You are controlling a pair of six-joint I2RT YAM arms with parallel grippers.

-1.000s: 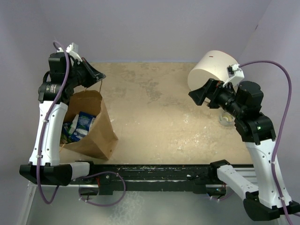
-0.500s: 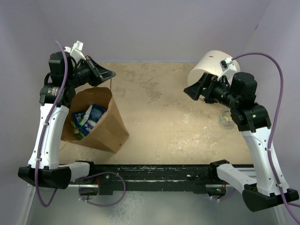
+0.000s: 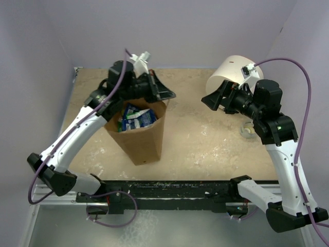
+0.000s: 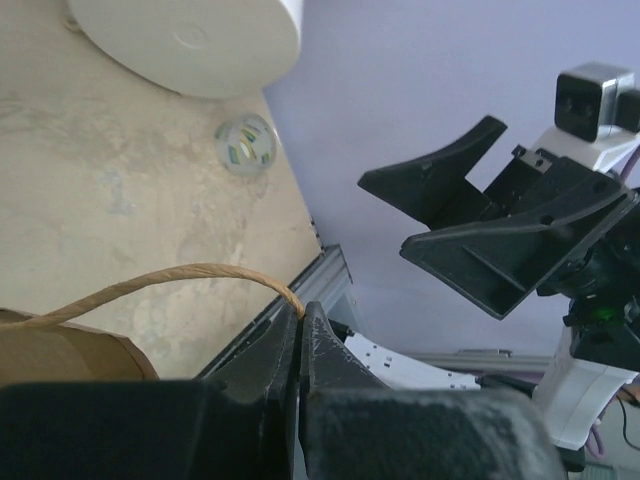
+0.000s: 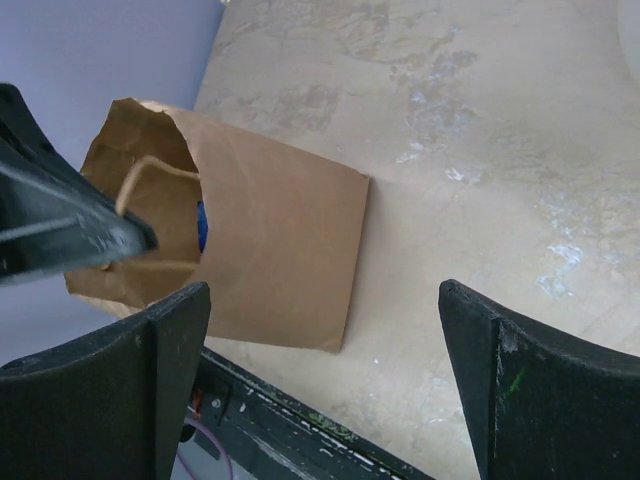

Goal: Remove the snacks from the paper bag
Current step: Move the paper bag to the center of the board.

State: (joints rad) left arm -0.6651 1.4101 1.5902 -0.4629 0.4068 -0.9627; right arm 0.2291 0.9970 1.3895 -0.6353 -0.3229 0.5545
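The brown paper bag (image 3: 140, 136) stands left of the table's middle with its mouth up. Blue-and-white and green snacks (image 3: 135, 117) show inside it. My left gripper (image 3: 169, 95) hangs over the bag's right rim, shut on a tan loop handle (image 4: 180, 276) that runs into the closed jaws (image 4: 299, 318). My right gripper (image 3: 212, 99) is open in the air to the right, apart from the bag. In the right wrist view the bag (image 5: 275, 245) lies ahead between the wide fingers (image 5: 325, 310), and a blue packet edge (image 5: 202, 225) peeks from its mouth.
A big white cylinder (image 3: 232, 76) stands at the back right behind my right arm. A small clear round container (image 3: 248, 130) sits near the right edge. The black rail (image 3: 169, 188) runs along the near edge.
My left arm has swung right with the handle, pulling the bag from the left edge toward the middle and standing it up. The right gripper has shifted slightly left and stays open.
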